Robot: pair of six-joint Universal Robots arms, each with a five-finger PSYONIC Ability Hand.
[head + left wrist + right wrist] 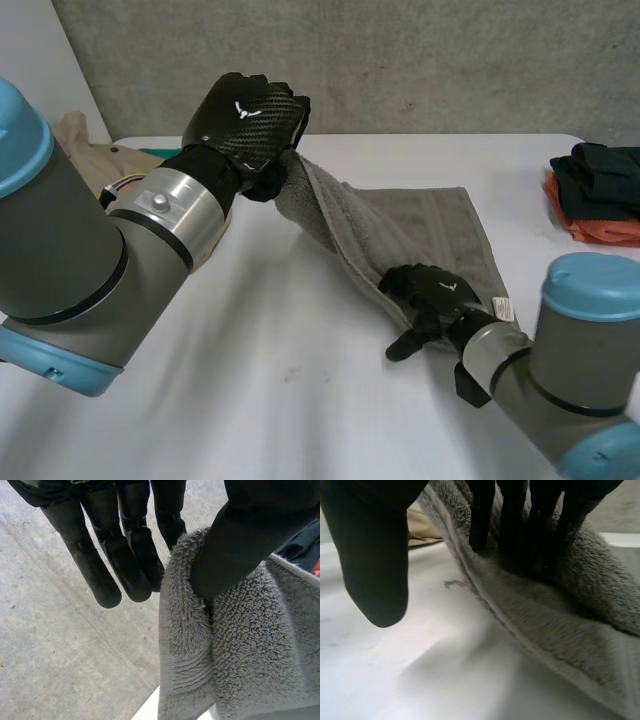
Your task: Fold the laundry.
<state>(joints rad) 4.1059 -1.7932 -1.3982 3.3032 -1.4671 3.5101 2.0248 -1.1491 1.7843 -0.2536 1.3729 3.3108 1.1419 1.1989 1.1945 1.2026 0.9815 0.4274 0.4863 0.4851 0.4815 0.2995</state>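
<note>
Pinching one corner of the grey towel, my left hand holds it raised above the far side of the white table. In the left wrist view my thumb clamps the thick looped pile against the side of my hand, while my fingers hang straight just beside the cloth. A flat woven band runs along the towel's hem under the thumb.

From that corner the towel slopes down in a taut ridge to my right hand, at its near edge. That hand is open: its straight fingers press down into the fluffy surface, and the thumb stands apart over bare table, touching nothing. The rest of the towel lies flat beyond my right hand, with a small white label at its near corner.

A beige garment lies behind my left arm. A pile of dark and orange clothes sits at the table's far right.
</note>
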